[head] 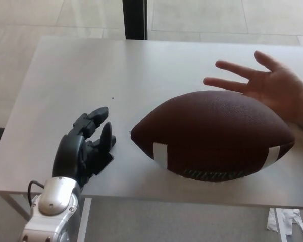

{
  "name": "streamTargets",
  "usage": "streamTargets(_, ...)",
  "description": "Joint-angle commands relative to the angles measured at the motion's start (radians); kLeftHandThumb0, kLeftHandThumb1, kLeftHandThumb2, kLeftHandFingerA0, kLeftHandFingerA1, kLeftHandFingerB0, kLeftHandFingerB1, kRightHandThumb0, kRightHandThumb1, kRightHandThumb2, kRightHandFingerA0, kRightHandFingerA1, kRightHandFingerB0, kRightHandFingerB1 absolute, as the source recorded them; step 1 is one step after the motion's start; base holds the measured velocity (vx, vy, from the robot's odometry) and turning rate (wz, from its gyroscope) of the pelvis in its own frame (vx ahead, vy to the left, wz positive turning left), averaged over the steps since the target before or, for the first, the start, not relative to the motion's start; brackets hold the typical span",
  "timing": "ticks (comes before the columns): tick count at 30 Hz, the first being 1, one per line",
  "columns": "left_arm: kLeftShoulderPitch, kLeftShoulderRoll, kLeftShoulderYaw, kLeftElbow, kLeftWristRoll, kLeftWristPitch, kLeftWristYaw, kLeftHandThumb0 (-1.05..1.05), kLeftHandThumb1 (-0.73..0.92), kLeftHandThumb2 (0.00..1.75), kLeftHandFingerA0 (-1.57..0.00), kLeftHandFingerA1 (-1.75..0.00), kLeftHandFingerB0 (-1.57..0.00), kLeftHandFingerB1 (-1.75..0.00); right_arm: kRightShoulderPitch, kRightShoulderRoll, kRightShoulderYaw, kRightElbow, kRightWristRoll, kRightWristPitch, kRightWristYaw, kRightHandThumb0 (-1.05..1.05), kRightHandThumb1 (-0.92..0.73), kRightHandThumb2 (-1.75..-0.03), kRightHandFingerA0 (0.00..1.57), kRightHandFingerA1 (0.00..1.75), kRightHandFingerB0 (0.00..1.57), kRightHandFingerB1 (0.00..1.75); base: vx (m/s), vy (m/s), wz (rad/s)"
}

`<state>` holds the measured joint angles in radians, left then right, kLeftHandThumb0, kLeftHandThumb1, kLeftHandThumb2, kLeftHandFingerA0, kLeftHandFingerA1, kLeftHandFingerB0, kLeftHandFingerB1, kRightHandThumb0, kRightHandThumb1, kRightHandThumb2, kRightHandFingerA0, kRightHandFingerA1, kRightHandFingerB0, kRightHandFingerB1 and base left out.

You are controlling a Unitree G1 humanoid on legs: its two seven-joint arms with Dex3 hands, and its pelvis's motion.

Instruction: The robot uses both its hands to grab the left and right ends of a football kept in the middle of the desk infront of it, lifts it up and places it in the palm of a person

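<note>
Football lies on desk, right of centre, long axis running left-right. Robot's left hand at near-left over desk, just left of ball's left tip, apart from it. Person's hand far-right, behind ball, fingers pointing left.
</note>
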<state>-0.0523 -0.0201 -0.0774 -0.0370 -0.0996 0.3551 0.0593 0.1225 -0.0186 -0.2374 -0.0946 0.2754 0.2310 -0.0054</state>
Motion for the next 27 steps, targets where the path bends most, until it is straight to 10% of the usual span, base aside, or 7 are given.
streamTargets(1,0.009,-0.009,0.008,0.067,0.023,-0.028,0.006,-0.95,0.92,0.84,-0.28,-0.58,-0.17,-0.36,-0.045,-0.03,0.0,0.017,-0.007,0.009,0.016,-1.0,-0.92,-0.82,0.4,0.46,0.31,0.34,0.0,0.0,0.0)
streamTargets(4,0.002,-0.036,0.012,0.078,0.019,-0.033,0.018,-0.89,0.82,1.22,-0.23,-0.59,-0.09,-0.43,-0.075,-0.039,-0.004,0.018,-0.001,0.026,0.014,-0.94,-0.78,-1.18,0.36,0.53,0.27,0.44,0.0,0.0,0.0)
streamTargets(8,-0.005,-0.075,0.019,0.108,0.012,-0.065,0.024,-0.99,0.92,0.83,-0.29,-0.58,-0.17,-0.35,-0.11,-0.047,-0.006,0.015,-0.002,0.053,0.005,-0.98,-0.92,-0.79,0.41,0.42,0.31,0.32,0.0,0.0,0.0)
streamTargets(19,-0.025,-0.219,0.04,0.185,-0.014,-0.116,0.07,-1.02,0.92,0.88,-0.34,-0.6,-0.21,-0.36,-0.111,0.011,0.0,0.018,0.006,0.052,-0.013,-1.0,-0.92,-0.79,0.4,0.46,0.33,0.34,0.0,0.0,0.0)
streamTargets(20,-0.021,-0.23,0.04,0.182,-0.025,-0.117,0.065,-0.93,0.83,1.24,-0.31,-0.63,-0.12,-0.43,-0.099,0.028,-0.004,0.015,0.018,0.047,-0.012,-1.03,-0.92,-0.8,0.4,0.47,0.31,0.34,0.0,0.0,0.0)
streamTargets(21,-0.018,-0.245,0.043,0.185,-0.043,-0.126,0.061,-1.02,0.92,0.86,-0.33,-0.61,-0.2,-0.36,-0.085,0.044,-0.002,0.013,0.015,0.034,-0.016,-0.98,-0.92,-0.8,0.45,0.48,0.28,0.31,0.0,0.0,0.0)
streamTargets(27,0.0,-0.301,0.021,0.171,-0.09,-0.112,0.074,-1.03,0.91,0.87,-0.31,-0.61,-0.19,-0.36,0.001,0.135,0.0,-0.024,0.049,0.054,-0.025,-1.04,-0.92,-0.83,0.39,0.49,0.22,0.34,0.0,0.0,0.0)
